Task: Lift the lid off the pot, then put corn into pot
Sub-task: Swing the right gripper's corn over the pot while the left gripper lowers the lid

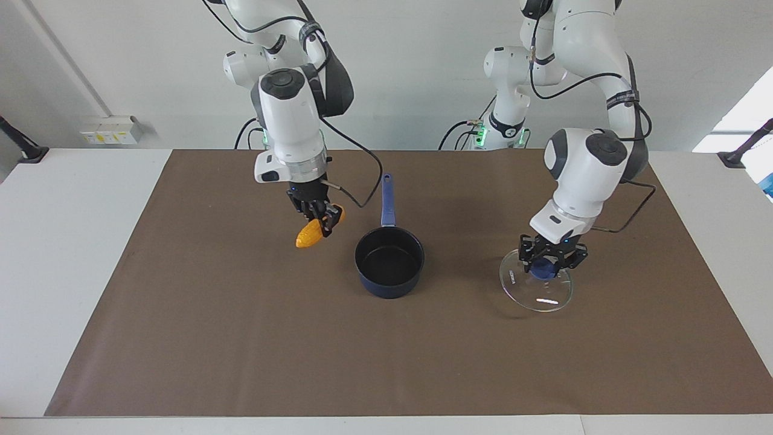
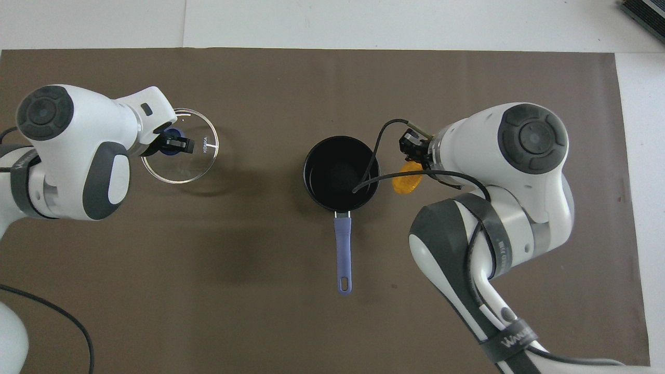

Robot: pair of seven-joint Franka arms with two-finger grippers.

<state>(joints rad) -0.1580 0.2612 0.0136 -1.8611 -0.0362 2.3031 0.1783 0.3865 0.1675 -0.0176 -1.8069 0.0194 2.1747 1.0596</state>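
Right now the pot (image 1: 389,261) stands open in the middle of the brown mat (image 1: 241,338) on the tabletop, its long blue handle pointing toward the robots. The right claw (image 1: 320,220) hangs in the air just beside the pot, toward the right arm's end of the tabletop, closed around the middle of the corn (image 1: 309,235). The cob slants down and away from the pot, with part of its length below the fingers.

The left claw (image 1: 549,261) is closed around the blue knob of the glass lid (image 1: 536,284), well apart from the pot toward the left arm's end. The lid tilts and sits low over the mat.

To finish well, the right claw probably needs to travel sideways until the whole cob is over the black inside, not just the fingers. Because the cob hangs at an angle, its low tip could catch the rim, so I would keep it above the rim, then lower it before letting go. The lid looks far enough off to be no obstacle.

Whether the lid's lower edge touches the mat is hard to tell. From overhead, the right arm's wrist covers most of the corn, and a black cable crosses the pot's mouth.
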